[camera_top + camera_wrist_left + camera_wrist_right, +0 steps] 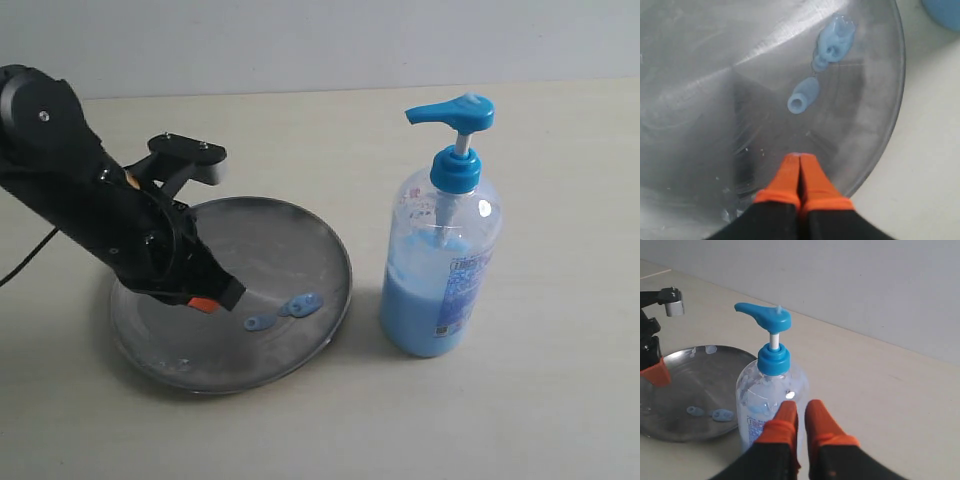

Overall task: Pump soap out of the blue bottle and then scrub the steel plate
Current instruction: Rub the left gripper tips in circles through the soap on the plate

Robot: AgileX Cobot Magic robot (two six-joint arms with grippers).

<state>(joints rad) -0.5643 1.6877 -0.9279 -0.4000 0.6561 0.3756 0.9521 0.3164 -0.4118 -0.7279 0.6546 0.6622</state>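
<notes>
Left hand (800, 167) closed, empty, arm angled down over steel plate (290, 250), tips near soap (802, 97) blobs. Right hand (801, 412) closed, empty, near blue bottle (771, 385).

Soap (303, 304) on steel plate (285, 240) — bottle (440, 290) upright.

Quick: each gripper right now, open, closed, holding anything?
Left gripper: closed, empty, over the steel plate.
Right gripper: all but closed, holding nothing, beside the blue bottle.

Grey steel plate (270, 245), light blue soap (302, 304)
</notes>
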